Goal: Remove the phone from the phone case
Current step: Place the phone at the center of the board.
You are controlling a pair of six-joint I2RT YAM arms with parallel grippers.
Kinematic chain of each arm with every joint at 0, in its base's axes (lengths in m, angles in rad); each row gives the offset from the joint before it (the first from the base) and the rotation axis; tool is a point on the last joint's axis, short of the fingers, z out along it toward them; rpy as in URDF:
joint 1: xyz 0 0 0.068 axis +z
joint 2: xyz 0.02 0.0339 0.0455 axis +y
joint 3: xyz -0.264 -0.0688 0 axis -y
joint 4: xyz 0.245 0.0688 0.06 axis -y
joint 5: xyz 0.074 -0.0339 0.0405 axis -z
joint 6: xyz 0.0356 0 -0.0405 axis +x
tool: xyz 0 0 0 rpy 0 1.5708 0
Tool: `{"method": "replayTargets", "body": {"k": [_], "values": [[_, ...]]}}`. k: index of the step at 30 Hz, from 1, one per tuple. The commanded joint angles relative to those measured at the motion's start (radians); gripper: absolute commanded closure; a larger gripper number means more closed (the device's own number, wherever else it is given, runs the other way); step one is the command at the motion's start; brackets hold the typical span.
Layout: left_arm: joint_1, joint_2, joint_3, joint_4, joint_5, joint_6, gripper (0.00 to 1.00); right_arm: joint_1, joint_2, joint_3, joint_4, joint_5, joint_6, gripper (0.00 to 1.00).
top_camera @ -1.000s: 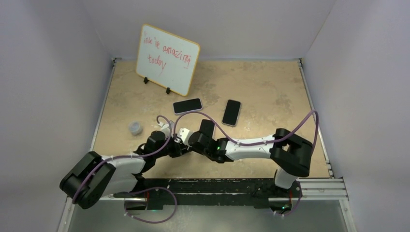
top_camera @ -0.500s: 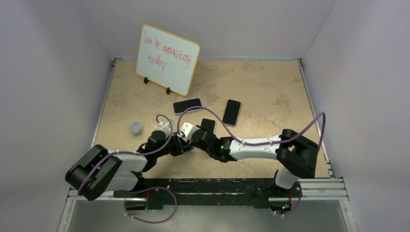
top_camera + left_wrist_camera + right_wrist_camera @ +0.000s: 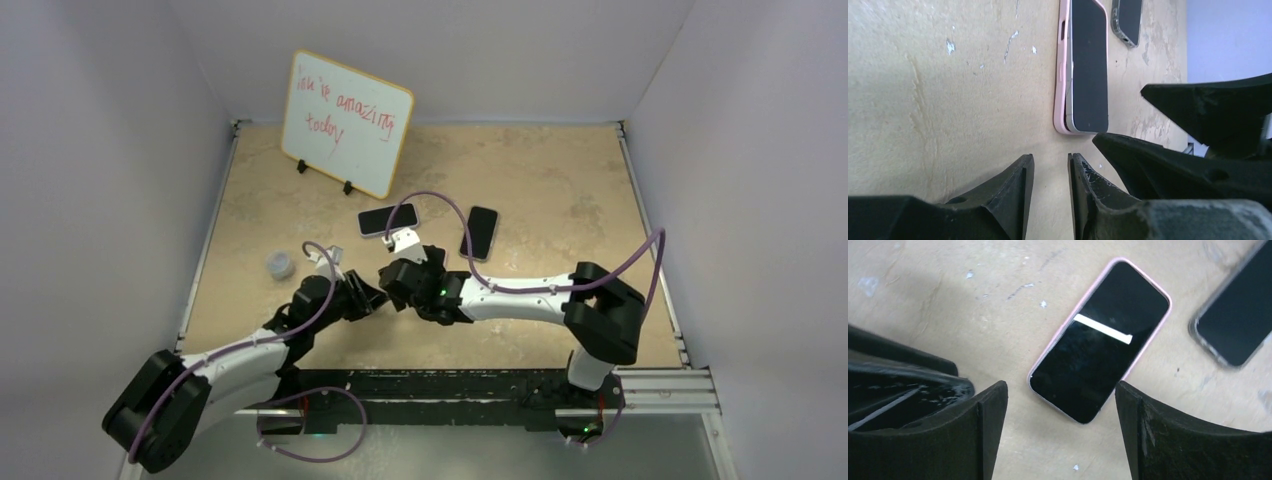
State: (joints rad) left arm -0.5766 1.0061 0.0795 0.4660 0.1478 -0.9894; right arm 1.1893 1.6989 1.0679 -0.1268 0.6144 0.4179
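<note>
Phone (image 3: 1099, 340) partly in pink case (image 3: 1063, 75) lay mid-frame on counter (image 3: 948, 290), our right fingers (image 3: 988, 430) spread wide above, left fingers (image 3: 1013, 200) slightly parted, empty.

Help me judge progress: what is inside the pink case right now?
A dark-screened phone sits partly in the pink case, lying face up on the table. Only the case's rim shows; its inner floor is hidden beneath the phone.

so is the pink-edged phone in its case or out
partly out: the phone's near end is lifted out of the pink case, its metal side showing above the rim
</note>
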Motion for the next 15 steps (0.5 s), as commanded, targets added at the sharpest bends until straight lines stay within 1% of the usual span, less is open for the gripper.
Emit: {"method": "replayTargets", "body": {"k": [1, 6, 8, 11, 14, 15], "values": [[0.004, -0.092, 0.003, -0.11, -0.078, 0.045, 0.64, 0.002, 0.007, 0.035, -0.203, 0.112, 0.419, 0.19], [0.004, -0.103, 0.022, -0.118, -0.076, 0.07, 0.62, 0.01, 0.086, 0.167, -0.452, 0.149, 0.727, 0.16], [0.004, -0.097, 0.023, -0.103, -0.068, 0.072, 0.61, 0.008, 0.116, 0.199, -0.522, 0.134, 0.801, 0.14], [0.003, -0.089, 0.029, -0.096, -0.058, 0.083, 0.6, 0.008, 0.131, 0.201, -0.525, 0.073, 0.852, 0.13], [0.003, -0.088, 0.032, -0.095, -0.043, 0.09, 0.6, 0.009, 0.126, 0.194, -0.528, 0.083, 0.894, 0.12], [0.004, -0.09, 0.031, -0.094, -0.04, 0.092, 0.6, 0.006, 0.131, 0.198, -0.546, 0.095, 0.912, 0.09]]}}
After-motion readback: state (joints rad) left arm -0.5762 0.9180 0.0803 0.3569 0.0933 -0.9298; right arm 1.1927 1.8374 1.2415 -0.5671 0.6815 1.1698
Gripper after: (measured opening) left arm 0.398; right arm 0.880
